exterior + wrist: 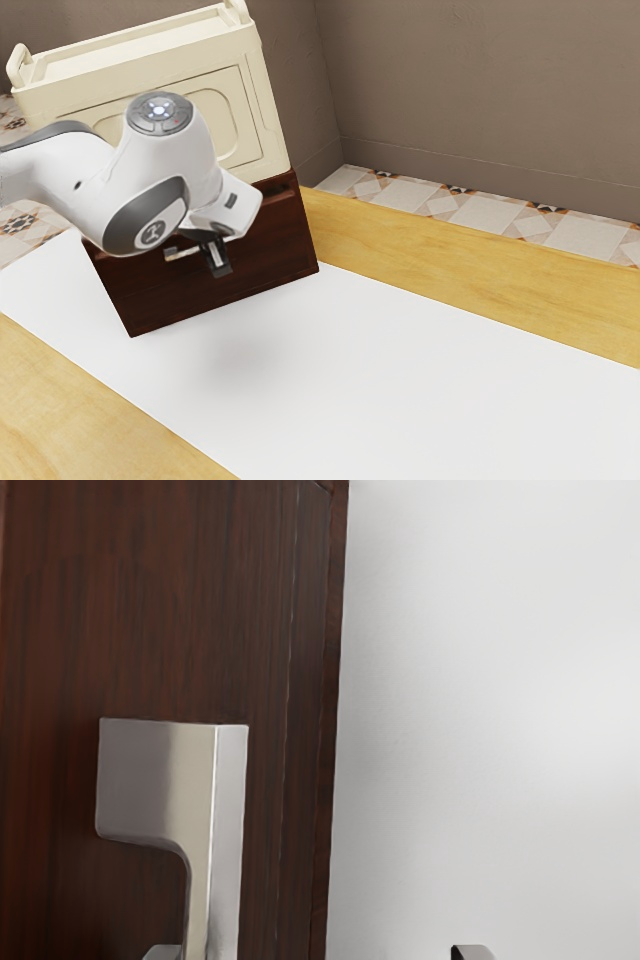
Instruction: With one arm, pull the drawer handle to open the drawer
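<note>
Tiled floor [480, 207], cream box [170, 95] in exterior view; wrist view: handle [160, 770], inner corner rounded. End effector [217, 263] apart.

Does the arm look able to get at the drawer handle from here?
Probably yes: the open gripper is right by the handle, and I see nothing blocking the way between them.

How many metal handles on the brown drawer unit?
1: the metal handle, on the brown front. Others may be hidden behind the arm.
</note>
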